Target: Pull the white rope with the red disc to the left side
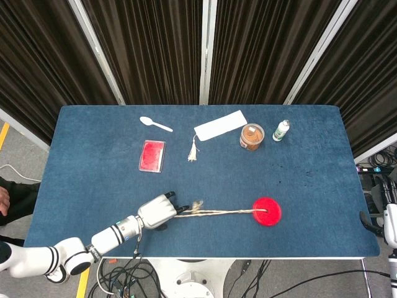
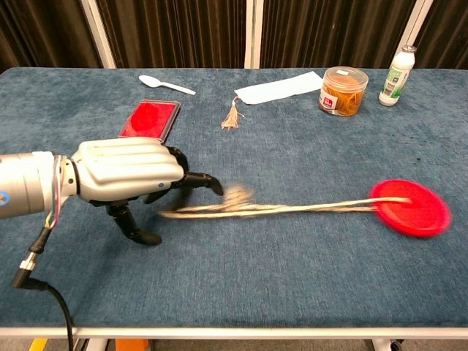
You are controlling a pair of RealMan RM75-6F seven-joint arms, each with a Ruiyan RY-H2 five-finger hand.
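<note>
While my left robot hand (image 2: pixel 128 172) sits low at the near left of the worktop (image 1: pixel 93 161), its fingers curl at the rope's end.

White rope (image 2: pixel 278 209) runs blurred from under my fingertips (image 2: pixel 208 181) rightward to the red disc (image 2: pixel 409 207), which lies flat right of centre near the front edge; whether I truly pinch the rope I cannot tell. My right robot hand shows only at the right edge of the head view. Farther back rest a spoon (image 1: pixel 155 124), a red case (image 1: pixel 152 155) and a jar (image 1: pixel 252 136).
</note>
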